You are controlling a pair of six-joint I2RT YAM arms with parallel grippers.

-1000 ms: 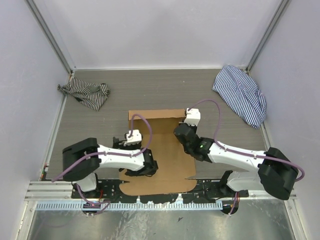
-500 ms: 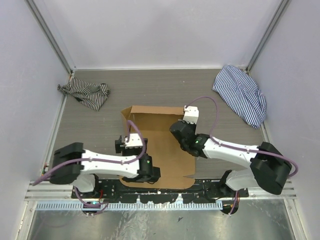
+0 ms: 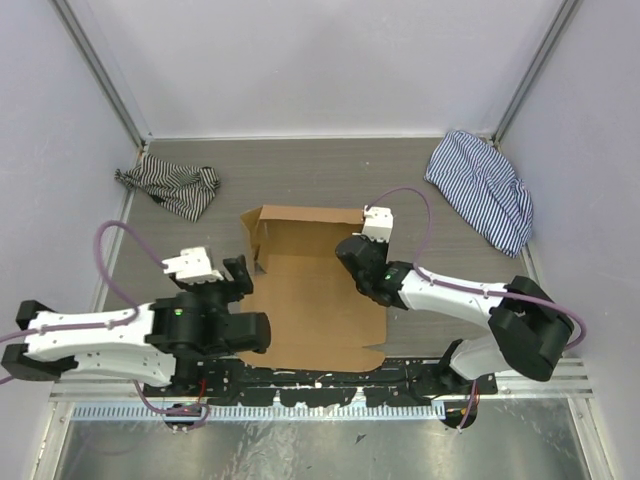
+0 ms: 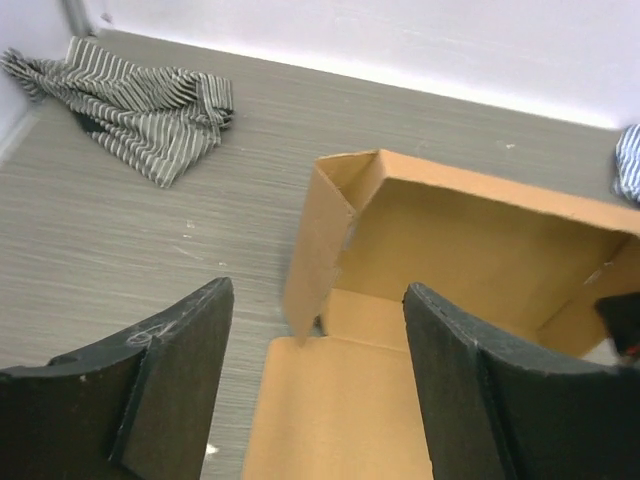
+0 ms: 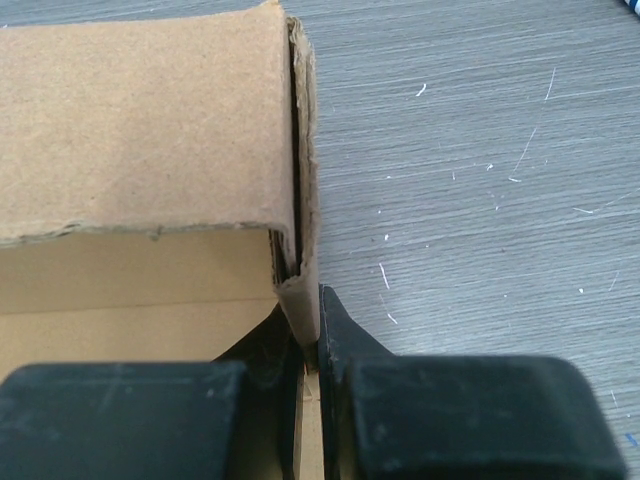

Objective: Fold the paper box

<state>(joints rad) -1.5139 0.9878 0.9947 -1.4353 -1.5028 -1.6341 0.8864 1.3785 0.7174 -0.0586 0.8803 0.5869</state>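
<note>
The paper box [image 3: 315,310] is a brown cardboard sheet lying mid-table, with its far wall and left side flap standing up. My right gripper [image 3: 364,246] is at the box's right far corner, shut on the upright right side wall [image 5: 305,290], which sits pinched between the fingers [image 5: 345,340]. My left gripper [image 3: 238,272] is open and empty, off the box's left edge and pointing at it. In the left wrist view the box [image 4: 470,240] shows between the spread fingers [image 4: 170,380], with the left flap [image 4: 318,250] standing.
A dark striped cloth [image 3: 170,188] lies at the far left and also shows in the left wrist view [image 4: 140,100]. A blue striped cloth [image 3: 482,188] lies at the far right. White enclosure walls ring the table. A metal rail [image 3: 320,385] runs along the near edge.
My left arm has pulled off the sheet and swung back to the left. The box has shifted slightly to the far left. My right gripper shifted slightly to the far left, still holding the wall.
</note>
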